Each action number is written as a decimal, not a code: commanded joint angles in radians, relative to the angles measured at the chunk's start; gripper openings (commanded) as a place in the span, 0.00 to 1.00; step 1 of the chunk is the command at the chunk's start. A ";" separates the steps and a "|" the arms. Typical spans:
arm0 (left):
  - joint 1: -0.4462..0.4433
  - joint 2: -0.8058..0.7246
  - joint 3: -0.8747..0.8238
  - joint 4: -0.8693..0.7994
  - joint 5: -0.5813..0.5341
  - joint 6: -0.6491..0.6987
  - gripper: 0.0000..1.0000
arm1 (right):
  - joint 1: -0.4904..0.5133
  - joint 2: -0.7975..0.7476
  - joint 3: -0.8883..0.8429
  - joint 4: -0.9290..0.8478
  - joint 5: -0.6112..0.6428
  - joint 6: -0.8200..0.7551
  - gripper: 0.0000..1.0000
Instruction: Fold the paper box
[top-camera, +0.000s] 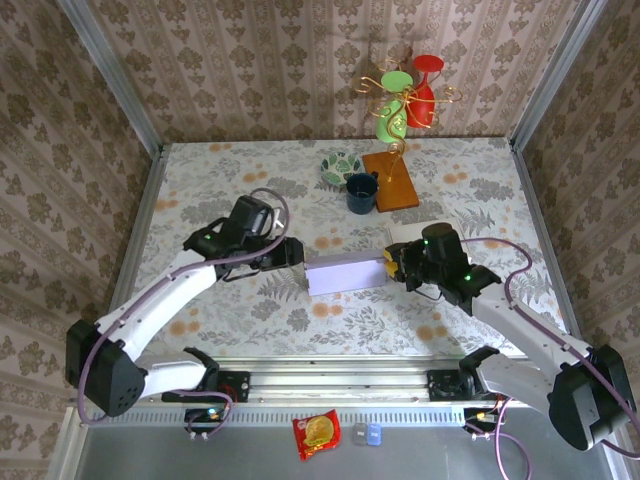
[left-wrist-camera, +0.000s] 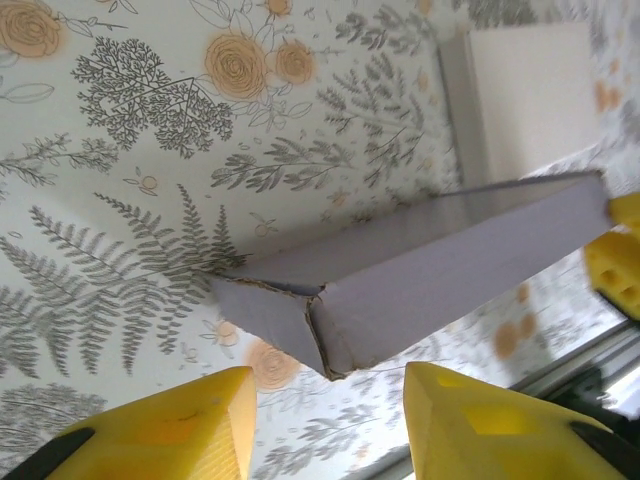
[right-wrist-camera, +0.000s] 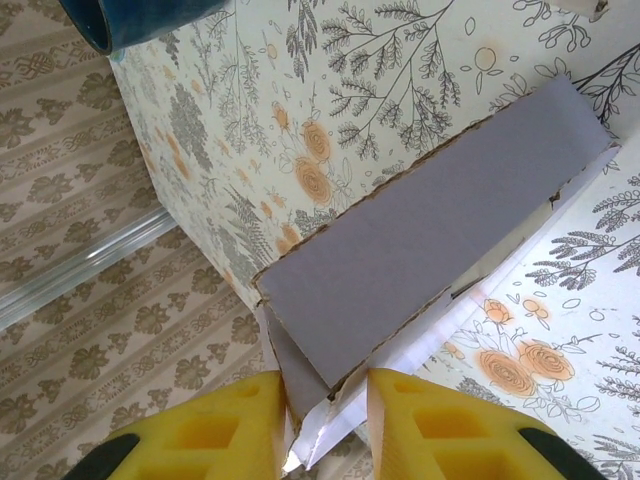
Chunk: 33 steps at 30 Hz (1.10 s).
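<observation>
on the left, our left claw (top-camera: 290, 253) stands open at the left end of the paper box (top-camera: 345, 273). from its wrist we see the two yellow fingers (left-wrist-camera: 180, 425) spread apart, with the box's rough-edged corner (left-wrist-camera: 325, 335) between and just ahead of them, touching neither as far as we can tell. the box is a long, flat, lilac-grey sleeve held up above the flowered tabletop (top-camera: 250, 310) between the two claws. behind it, well apart, a dark blue mug (top-camera: 362, 193) stands beside a brown board (top-camera: 392, 180). on the right, our right claw (top-camera: 392, 265) is nearly closed, its yellow pads (right-wrist-camera: 240, 420) pinching the box's right end, where a white flap (right-wrist-camera: 320, 440) pokes out between them.
</observation>
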 joint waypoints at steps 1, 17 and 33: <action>0.029 -0.030 -0.052 0.060 0.095 -0.163 0.44 | -0.001 0.025 0.005 -0.104 0.027 -0.026 0.27; 0.053 0.012 -0.200 0.350 0.157 -0.379 0.43 | 0.000 0.035 0.011 -0.153 0.025 -0.032 0.18; 0.063 0.011 -0.269 0.387 0.202 -0.394 0.34 | -0.001 0.053 0.019 -0.150 0.022 -0.027 0.16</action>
